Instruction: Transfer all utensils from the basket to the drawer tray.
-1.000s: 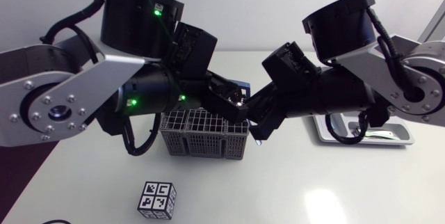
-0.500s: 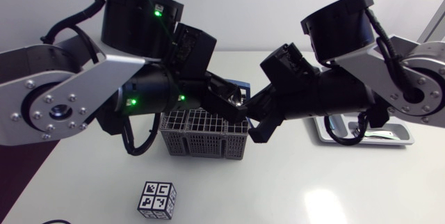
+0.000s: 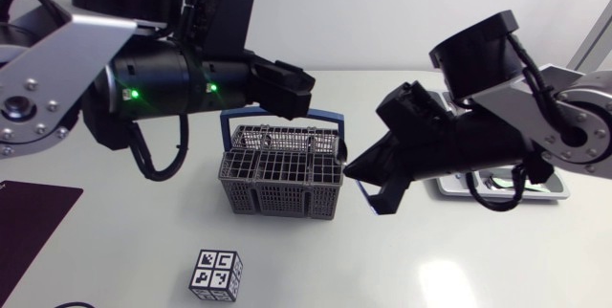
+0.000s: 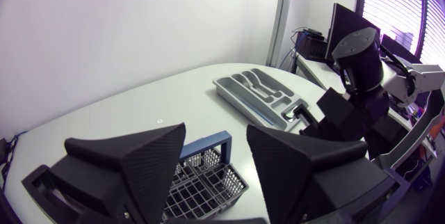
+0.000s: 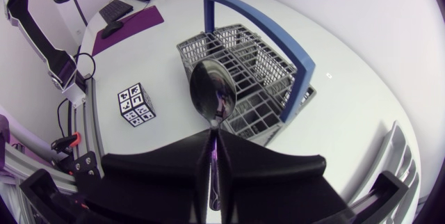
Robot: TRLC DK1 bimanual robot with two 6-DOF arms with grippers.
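Your right gripper [image 5: 211, 137] jaws clamped handle of shiny metal spoon [image 5: 212, 93] with bowl straight ahead, toward grey mesh basket [image 3: 277, 198]. Grey compartmented drawer tray [image 4: 240, 102] lay opposite way, behind that arm. Left gripper [image 4: 216, 133] jaws wide apart, empty.

L arm [image 3: 57, 69] comes in from the left edge: silver link up high, black forearm running roughly level toward mid-desk. L pincer [image 3: 296, 93] sits at its end, raised well off the desk. In the L wrist view both wedge fingers [image 4: 139, 161] stand spread w/ a clear gap, nothing btw them.

R arm [image 3: 535, 107] enters from the right edge, elbow bent, black forearm angled down & toward the middle. R pincer [image 3: 368, 184] is low, tips aimed down-left. Its fingers are pressed together on a spoon [image 5: 212, 92] handle, bowl sticking out ahead of the tips.
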